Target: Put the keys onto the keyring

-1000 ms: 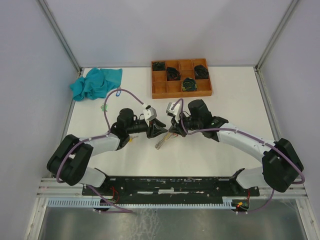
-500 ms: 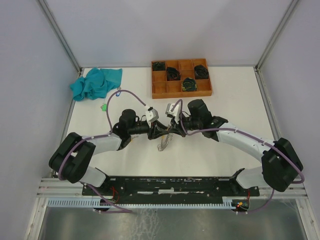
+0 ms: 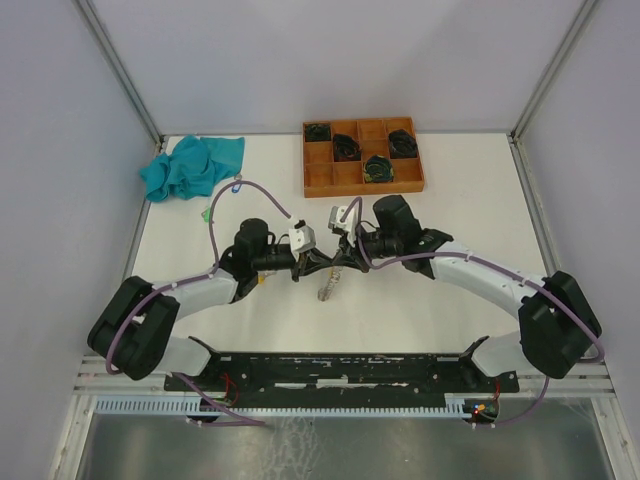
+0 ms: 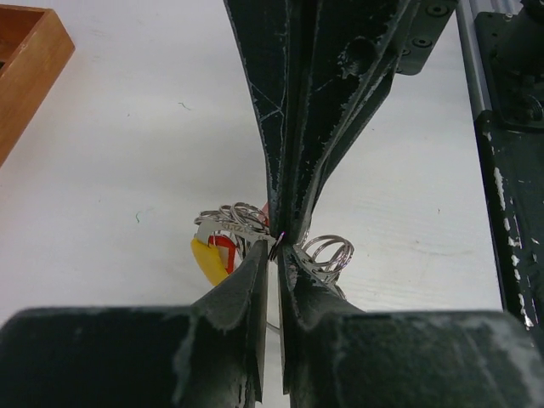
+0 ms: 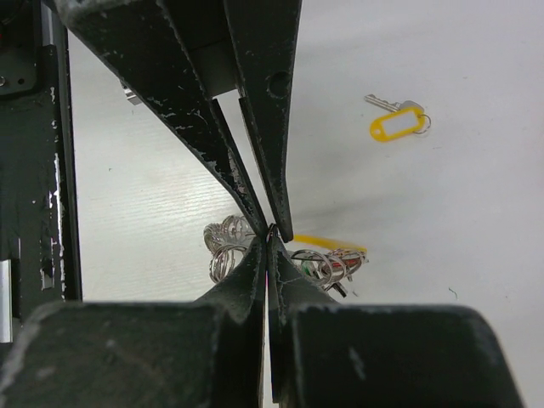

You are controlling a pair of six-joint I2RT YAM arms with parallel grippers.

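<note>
My two grippers meet tip to tip over the table's middle. My left gripper (image 3: 318, 265) (image 4: 276, 248) and my right gripper (image 3: 338, 261) (image 5: 272, 238) are both shut on the same thin wire keyring (image 4: 277, 244) (image 5: 272, 229). A bunch of metal rings (image 3: 328, 286) (image 4: 328, 252) (image 5: 224, 248) with a yellow tag (image 4: 206, 260) and a red tag (image 4: 223, 248) hangs from it just above the table. A loose key with a yellow tag (image 5: 396, 126) lies on the table beyond. A green tag (image 3: 208, 213) and a blue tag (image 3: 236, 183) lie at the left.
A wooden tray (image 3: 322, 180) (image 4: 30, 64) with compartments holding black coiled bundles (image 3: 378, 168) stands at the back. A teal cloth (image 3: 192, 165) lies at the back left. The left arm's purple cable (image 3: 262, 192) loops above the table.
Both grippers stay tip to tip and have shifted slightly left. The ring bunch below them has swung from a slant to hanging more straight down.
</note>
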